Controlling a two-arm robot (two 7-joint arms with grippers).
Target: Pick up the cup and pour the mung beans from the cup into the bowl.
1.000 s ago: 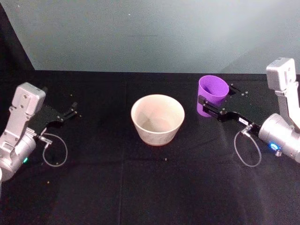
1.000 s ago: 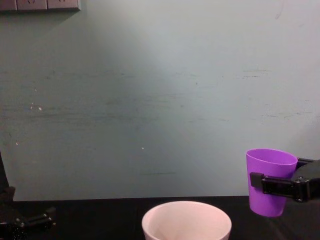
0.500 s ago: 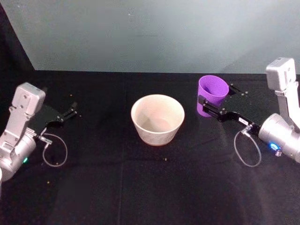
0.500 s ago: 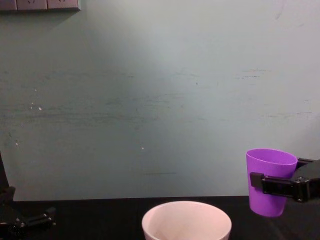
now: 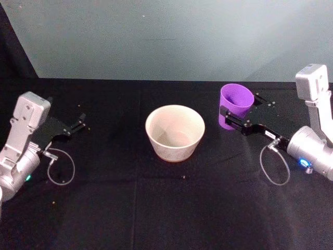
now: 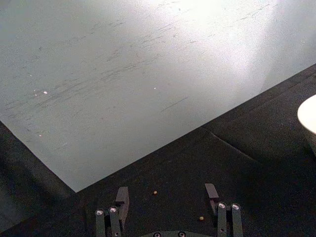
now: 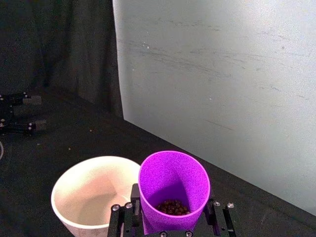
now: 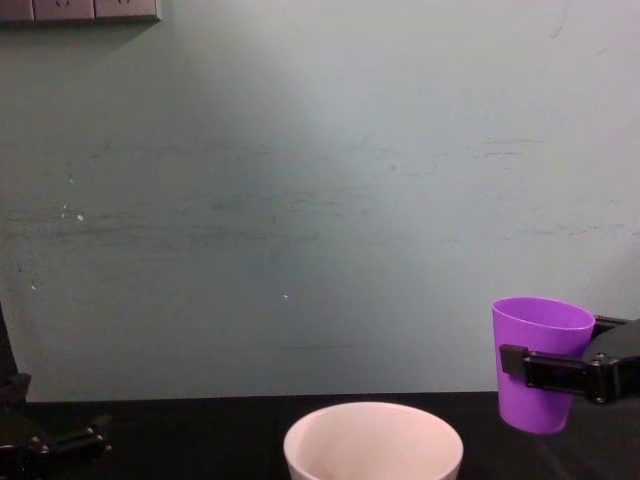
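- A stray grain (image 5: 183,177) lies on the black table (image 5: 156,213), in front of the bowl (image 5: 174,148).
- The bowl stands at the table's middle. The right wrist view looks into it and shows a pale inside with no beans; the chest view gives only its rim and part of its inside wall.
- The left tool (image 5: 79,122) is parked low at the table's left, well apart from the bowl. The left wrist view shows its fingers (image 6: 122,198) spread wide with nothing between them, and two loose grains (image 6: 155,192) on the cloth beside them.
- The right tool (image 5: 241,105) is clamped on the cup (image 5: 235,104), one finger on each side of its wall.
- The cup sits upright, right of the bowl and a little farther back.
- The mung beans (image 7: 171,207) show as a dark heap on the cup's floor from the right wrist.
- Against a second ago, cup, bowl and both tools sit unchanged.
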